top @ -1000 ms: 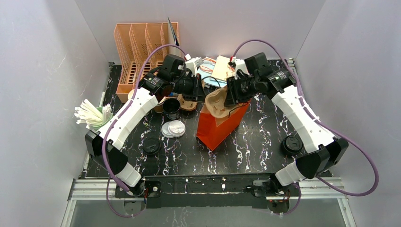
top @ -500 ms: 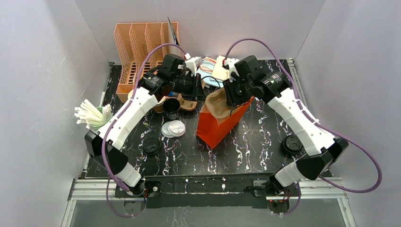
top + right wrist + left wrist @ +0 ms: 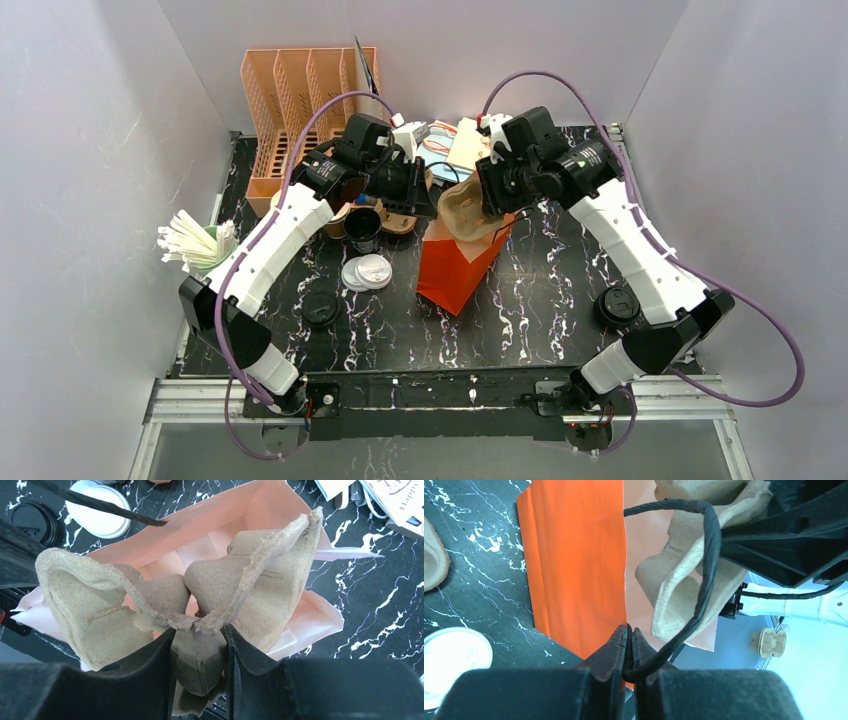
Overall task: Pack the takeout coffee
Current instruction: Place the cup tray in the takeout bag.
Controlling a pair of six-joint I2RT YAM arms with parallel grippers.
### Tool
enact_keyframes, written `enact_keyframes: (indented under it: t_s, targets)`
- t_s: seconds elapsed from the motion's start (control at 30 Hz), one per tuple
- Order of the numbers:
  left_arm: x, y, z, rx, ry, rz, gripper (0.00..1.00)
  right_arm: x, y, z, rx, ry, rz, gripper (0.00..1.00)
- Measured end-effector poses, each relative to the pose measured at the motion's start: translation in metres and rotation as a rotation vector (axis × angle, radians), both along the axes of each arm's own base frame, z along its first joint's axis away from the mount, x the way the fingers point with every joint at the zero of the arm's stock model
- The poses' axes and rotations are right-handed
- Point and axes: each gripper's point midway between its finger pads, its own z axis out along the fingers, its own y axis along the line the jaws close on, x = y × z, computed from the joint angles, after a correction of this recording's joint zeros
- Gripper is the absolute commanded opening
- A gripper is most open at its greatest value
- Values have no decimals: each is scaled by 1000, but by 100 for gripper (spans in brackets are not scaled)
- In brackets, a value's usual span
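Across the black marbled table (image 3: 540, 300) the largest things are an orange slotted rack (image 3: 290, 100) at the far left corner and an orange paper bag (image 3: 455, 275) standing open near the middle. Over the bag's mouth, partly inside it, hangs a pulp cup carrier (image 3: 90, 600), pinched at its central ridge between the fingers of the right gripper (image 3: 199, 642). The left gripper (image 3: 629, 632) is clamped tight on the bag's black cord handle (image 3: 710, 555) at the bag's left rim. The takeout coffee cup (image 3: 337, 214) shows only as a tan shape on the table, largely hidden under the left arm, just left of a black cup (image 3: 363, 230). Some white lids (image 3: 367, 272) lie near that cup.
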Motion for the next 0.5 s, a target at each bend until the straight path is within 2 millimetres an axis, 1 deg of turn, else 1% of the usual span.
enact_keyframes:
  t_s: [0.2, 0.3, 0.43, 0.5]
  targets:
    - [2, -1, 0, 3, -5, -4, 1, 2, -6, -19, -53, 32, -17, 7]
    - [2, -1, 1, 3, -9, -6, 1, 1, -5, -27, -83, 42, -17, 7]
    - [2, -1, 0, 8, -11, -9, 0, -2, 2, -34, -135, 33, 1, 9]
    - [3, 0, -1, 11, -12, -7, 0, -7, 6, -38, -165, 22, 20, 11]
